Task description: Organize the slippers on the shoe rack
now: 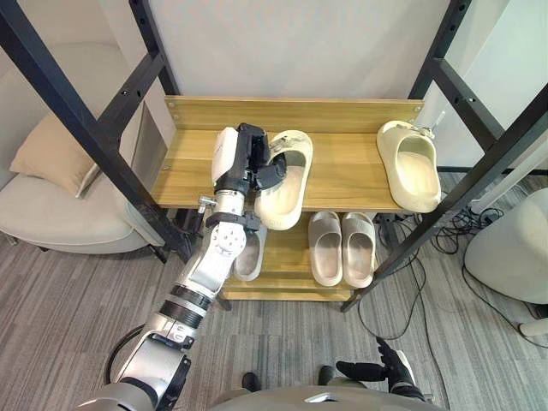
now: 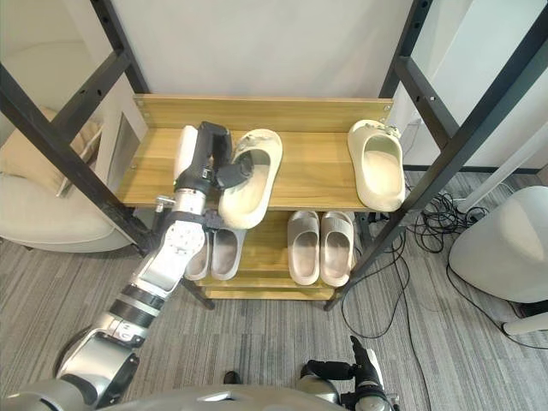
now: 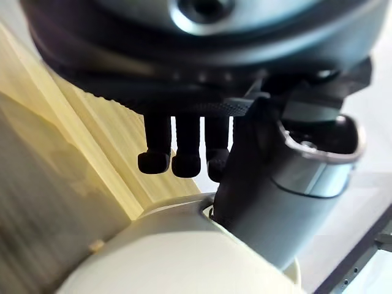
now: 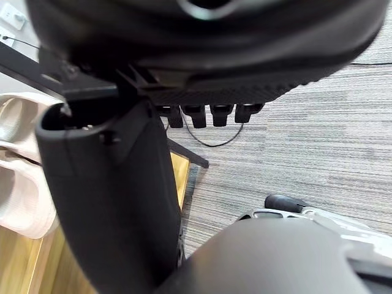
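Cream slipper (image 1: pixel 287 184) lay toe-back on the top shelf (image 1: pixel 342 171) of the shoe rack (image 1: pixel 295 113), left of middle, its heel end hanging past the shelf's front edge. Left hand (image 1: pixel 247 158) was clamped on that slipper's left side wall: thumb (image 1: pixel 272 171) tucked into the foot opening, fingers (image 3: pixel 187 162) curled down on the outer side, as the left wrist view showed. Second cream slipper (image 1: pixel 411 167) sat near the right end of the same shelf, well apart from the first, angled slightly, its heel also at the front edge. On the lower shelf (image 1: pixel 287 248), a pale grey pair (image 1: pixel 341 248) stood side by side, touching, toward the right end. Another pale slipper (image 1: pixel 250 257) lay toward the left end of that shelf, partly hidden behind the left forearm; the right eye view showed two there (image 2: pixel 212 254). Right hand (image 1: pixel 383 370) hung low over the grey carpet (image 1: pixel 68 300), in front of the rack, fingers loose and apart, holding nothing. Beige cushion (image 1: pixel 51 154) rested on a pale seat beyond the rack's left side.
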You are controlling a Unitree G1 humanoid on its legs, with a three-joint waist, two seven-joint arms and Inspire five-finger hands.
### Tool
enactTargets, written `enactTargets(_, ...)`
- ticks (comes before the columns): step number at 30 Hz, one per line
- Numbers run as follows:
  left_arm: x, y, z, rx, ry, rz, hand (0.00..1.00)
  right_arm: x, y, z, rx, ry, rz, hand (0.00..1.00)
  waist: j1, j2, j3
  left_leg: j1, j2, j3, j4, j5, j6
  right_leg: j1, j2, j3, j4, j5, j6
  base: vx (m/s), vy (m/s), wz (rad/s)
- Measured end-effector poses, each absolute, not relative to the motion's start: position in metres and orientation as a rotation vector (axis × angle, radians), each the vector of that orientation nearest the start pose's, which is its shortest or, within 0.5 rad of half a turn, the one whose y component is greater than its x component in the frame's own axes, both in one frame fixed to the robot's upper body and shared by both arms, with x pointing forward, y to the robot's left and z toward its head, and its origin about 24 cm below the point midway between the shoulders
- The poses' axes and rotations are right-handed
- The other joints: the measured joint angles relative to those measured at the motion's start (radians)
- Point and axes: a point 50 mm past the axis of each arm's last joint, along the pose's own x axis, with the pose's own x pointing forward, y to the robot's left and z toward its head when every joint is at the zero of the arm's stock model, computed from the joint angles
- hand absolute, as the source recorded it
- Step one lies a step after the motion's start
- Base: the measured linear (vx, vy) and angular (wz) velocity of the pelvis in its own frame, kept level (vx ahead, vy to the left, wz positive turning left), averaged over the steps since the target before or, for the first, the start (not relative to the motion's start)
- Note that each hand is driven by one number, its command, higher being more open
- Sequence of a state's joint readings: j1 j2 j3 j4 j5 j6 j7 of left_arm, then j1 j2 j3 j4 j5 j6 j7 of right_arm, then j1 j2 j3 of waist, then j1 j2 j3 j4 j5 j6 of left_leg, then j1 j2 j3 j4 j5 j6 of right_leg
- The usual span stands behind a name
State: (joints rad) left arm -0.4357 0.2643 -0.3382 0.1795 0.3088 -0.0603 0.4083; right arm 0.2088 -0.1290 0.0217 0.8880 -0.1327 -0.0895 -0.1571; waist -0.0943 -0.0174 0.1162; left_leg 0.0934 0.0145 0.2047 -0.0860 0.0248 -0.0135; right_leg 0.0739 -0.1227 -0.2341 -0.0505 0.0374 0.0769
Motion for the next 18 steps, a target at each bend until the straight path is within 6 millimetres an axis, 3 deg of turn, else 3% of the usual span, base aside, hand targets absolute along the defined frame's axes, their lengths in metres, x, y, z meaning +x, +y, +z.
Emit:
enactTargets(11,0.315,0.091,0.119,0.533,-0.447,-0.025,0.0,0.086,-0.208,-0.149,-0.296,0.98,-0.151,1.0,-0.029,0.016,-0.005,-0.003,0.004,0.006,0.0,-0.002,-0.003,-0.001,0.004,0.005,-0.011,0.005,-0.002,-0.01,-0.001,-0.01)
enactTargets(18,0.334,0.089,0.13,0.57,-0.453,-0.009,0.0,0.09,-0.209,-0.146,-0.299,0.961,-0.157,1.0,-0.049,0.029,-0.001,-0.012,0.01,0.032,-0.001,-0.005,-0.007,-0.015,0.008,0.028,-0.03,0.02,0.0,-0.02,-0.005,-0.11)
